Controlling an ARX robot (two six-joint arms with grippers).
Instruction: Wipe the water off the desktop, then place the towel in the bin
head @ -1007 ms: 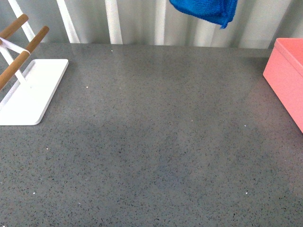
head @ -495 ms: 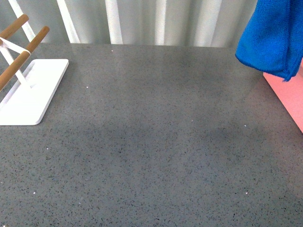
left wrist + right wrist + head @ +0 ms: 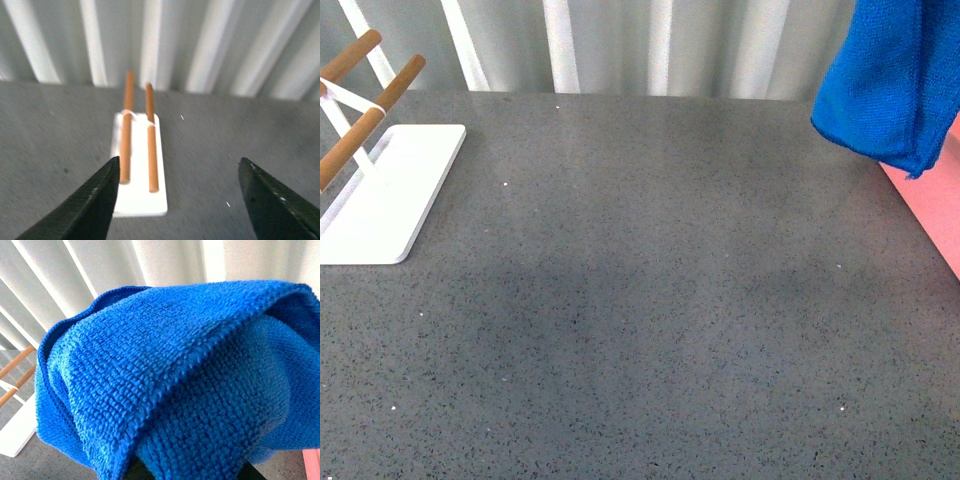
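Towel (image 3: 895, 80) hangs in the air at the far right of the front view, its lower corner over the near edge of the bin (image 3: 938, 215), which shows only as a salmon-pink strip at the frame's right border. The bright blue cloth touches neither the bin nor the desktop (image 3: 640, 300).

From the right wrist view the folded towel fills almost the whole picture, draped over the right gripper (image 3: 195, 471). Only two dark finger stubs (image 3: 137, 472) peek out beneath the cloth. The claw is clamped on the towel, though the fabric hides the fingertips themselves.

The left gripper (image 3: 182, 200) hovers above the desktop with its black fingers (image 3: 95, 205) spread wide apart and nothing between them. Ahead of it stands the white rack (image 3: 137, 200) with its two wooden bars (image 3: 151, 150), close to the ribbed wall (image 3: 220, 45). In the front view the rack sits at the far left, well apart from the bin.
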